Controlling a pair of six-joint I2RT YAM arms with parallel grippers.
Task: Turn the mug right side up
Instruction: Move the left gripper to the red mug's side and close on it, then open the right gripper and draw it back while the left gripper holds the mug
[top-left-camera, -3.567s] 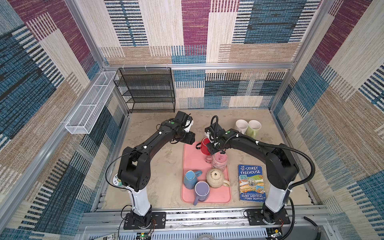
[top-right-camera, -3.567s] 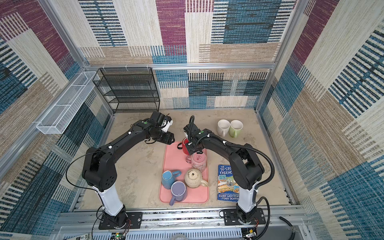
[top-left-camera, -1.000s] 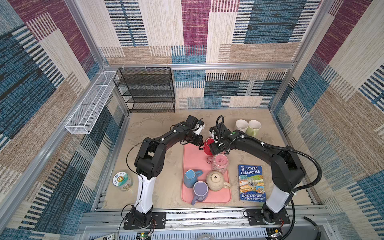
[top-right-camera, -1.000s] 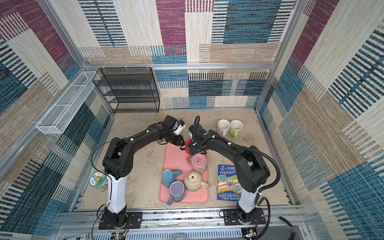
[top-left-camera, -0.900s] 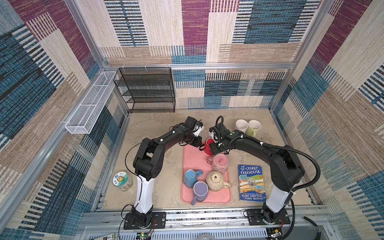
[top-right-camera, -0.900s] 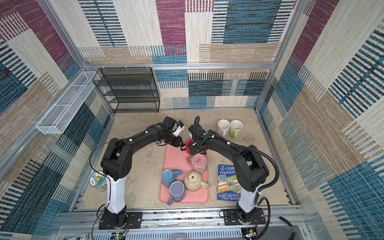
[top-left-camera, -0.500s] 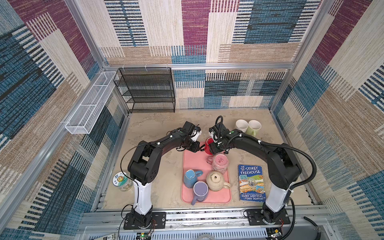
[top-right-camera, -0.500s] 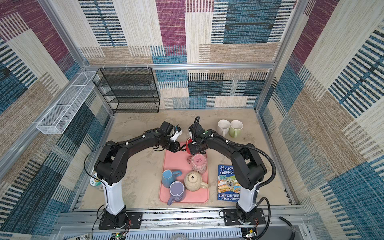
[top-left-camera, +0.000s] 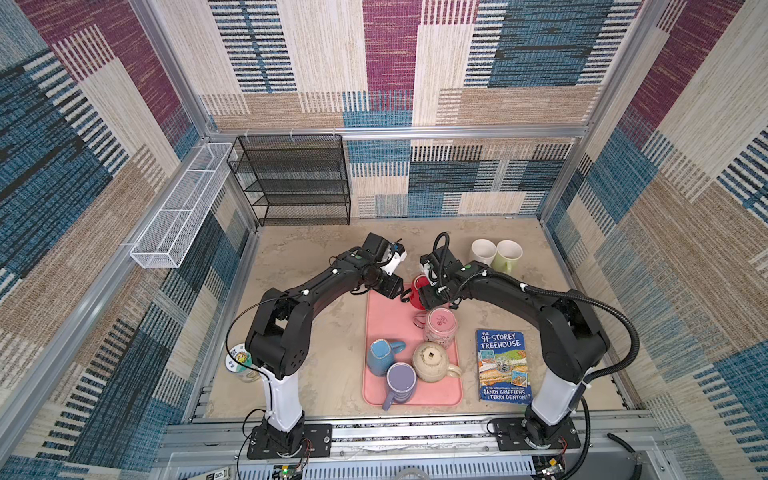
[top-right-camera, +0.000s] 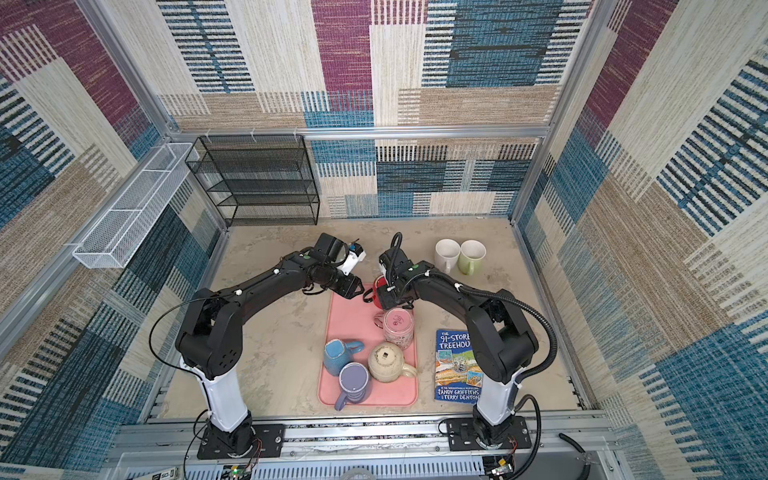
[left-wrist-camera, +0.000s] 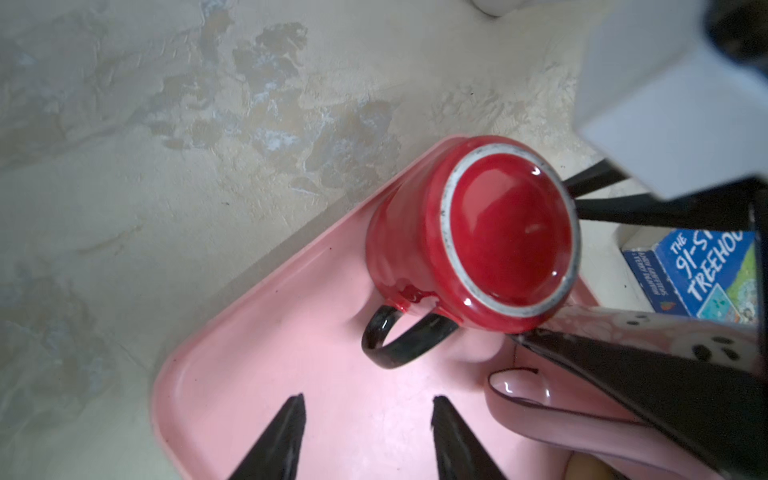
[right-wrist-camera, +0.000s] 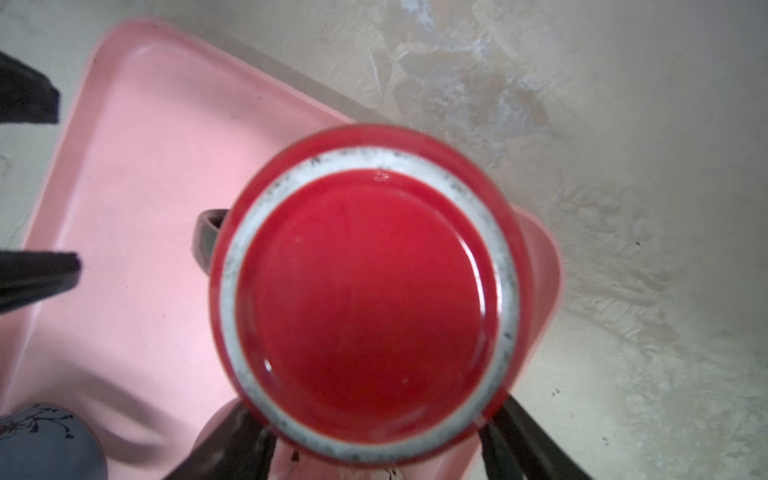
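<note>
The red mug (top-left-camera: 419, 286) (top-right-camera: 379, 286) stands upside down on the far corner of the pink tray (top-left-camera: 382, 328), base up (right-wrist-camera: 365, 291). Its black handle (left-wrist-camera: 399, 345) points toward my left gripper (left-wrist-camera: 368, 401) (top-left-camera: 395, 289), which is open just short of the handle, over the tray, with nothing between its fingers. My right gripper (right-wrist-camera: 374, 415) (top-left-camera: 428, 297) comes down over the mug from the right side. It is part open around the mug, one finger (right-wrist-camera: 232, 440) at each side of the body. Both top views show the two grippers facing each other across the mug.
Also on the tray are an upturned pink mug (top-left-camera: 440, 326), a blue mug (top-left-camera: 380, 356), a purple mug (top-left-camera: 401, 380) and a beige teapot (top-left-camera: 432, 361). A book (top-left-camera: 503, 365) lies to the tray's right. White (top-left-camera: 483, 251) and green (top-left-camera: 508, 255) mugs stand behind; a black rack (top-left-camera: 295, 178) is at the back left.
My left gripper has closed a little and moved slightly toward the mug's handle. The right gripper stays around the red mug, which remains upside down.
</note>
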